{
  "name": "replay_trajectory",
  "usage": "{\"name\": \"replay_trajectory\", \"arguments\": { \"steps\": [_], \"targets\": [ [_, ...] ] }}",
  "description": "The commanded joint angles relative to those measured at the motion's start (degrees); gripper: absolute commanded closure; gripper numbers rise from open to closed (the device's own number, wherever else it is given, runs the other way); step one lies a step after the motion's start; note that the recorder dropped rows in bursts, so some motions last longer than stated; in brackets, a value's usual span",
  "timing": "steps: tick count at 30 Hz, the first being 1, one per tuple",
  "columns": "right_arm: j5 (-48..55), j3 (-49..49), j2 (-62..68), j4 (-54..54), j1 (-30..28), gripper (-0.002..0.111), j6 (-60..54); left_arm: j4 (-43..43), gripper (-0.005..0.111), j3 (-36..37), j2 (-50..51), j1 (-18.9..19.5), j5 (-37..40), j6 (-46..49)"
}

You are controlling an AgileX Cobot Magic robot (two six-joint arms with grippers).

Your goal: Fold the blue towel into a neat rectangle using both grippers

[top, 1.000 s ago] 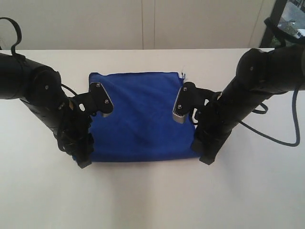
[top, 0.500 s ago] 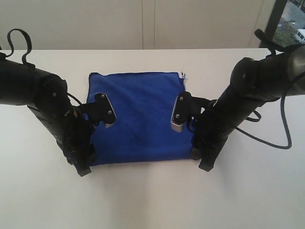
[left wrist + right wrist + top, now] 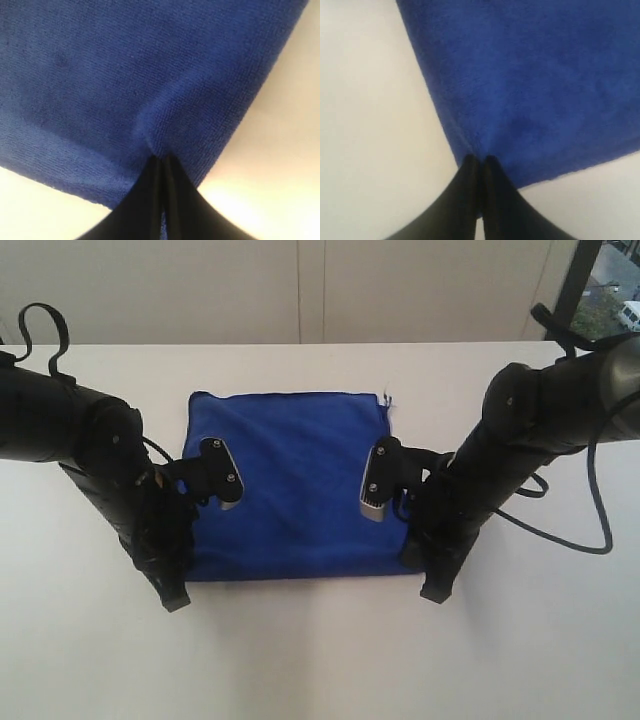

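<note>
Blue microfibre: I count one blue towel (image 3: 290, 480), lying flat in the middle of the white table (image 3: 320, 670), and two grippers. The left gripper (image 3: 174, 598) is at the towel's 7 o'clock corner and the right gripper (image 3: 436, 592) at 5 o'clock. Each is clenched on a pinch of fabric. The arms hide both near corners from my overview. The cloth looks almost square, slightly longer from 9 to 3. A small tag (image 3: 385, 398) sticks out at 1 o'clock.

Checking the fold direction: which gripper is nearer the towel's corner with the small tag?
Right. The right gripper pinches the blue towel at the near corner on the tag side; the left gripper pinches the opposite near corner, along the same edge.
</note>
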Motion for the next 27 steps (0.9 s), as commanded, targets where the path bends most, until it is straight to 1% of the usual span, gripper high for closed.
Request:
{"name": "replay_trajectory", "arguments": {
  "steps": [1, 5, 8, 14, 17, 20, 21, 22, 23, 24, 25, 27],
  "targets": [
    [3.19, 0.4, 0.09, -0.97, 0.04, 0.108, -0.7, -0.39, 0.107, 0.48, 0.07, -0.24, 2.7, 0.67],
    [5.49, 0.4, -0.15, -1.26, 0.04, 0.108, -0.48, -0.69, 0.107, 0.48, 0.07, -0.24, 6.54, 2.19],
    [4.97, 1.45, -1.48, -1.35, 0.04, 0.108, -0.48, -1.58, 0.107, 0.48, 0.07, -0.24, 7.84, 2.19],
    [4.85, 4.16, -4.03, -1.94, 0.04, 0.108, -0.48, -7.47, 0.107, 0.48, 0.07, -0.24, 10.06, 8.1],
    [4.84, 5.09, -4.03, -1.83, 0.04, 0.108, -0.48, -7.46, 0.107, 0.48, 0.07, -0.24, 10.59, 8.2],
    [4.22, 5.09, -4.03, -1.83, 0.04, 0.108, -0.48, -7.46, 0.107, 0.48, 0.07, -0.24, 9.53, 8.01],
    [4.13, 5.09, -4.03, -1.83, 0.04, 0.108, -0.48, -7.46, 0.107, 0.48, 0.07, -0.24, 9.39, 8.01],
    [4.13, 5.09, -4.03, -1.83, 0.04, 0.104, -0.48, -7.46, 0.105, 0.48, 0.07, -0.24, 9.41, 8.23],
    [3.99, 5.09, -4.03, -1.6, 0.04, 0.097, -0.48, -7.1, 0.099, 0.48, 0.07, -0.24, 9.41, 8.21],
    [3.88, 5.09, -4.03, -1.35, 0.04, 0.09, -0.48, -7.1, 0.091, 0.48, 0.07, -0.24, 9.41, 8.21],
    [3.88, 5.09, -4.03, -1.37, 0.04, 0.08, -0.48, -7.1, 0.081, 0.48, 0.07, -0.24, 9.41, 8.21],
    [3.88, 5.09, -4.03, -1.37, 0.04, 0.073, -0.48, -7.1, 0.069, 0.48, 0.07, -0.24, 9.51, 8.21]
  ]
}}
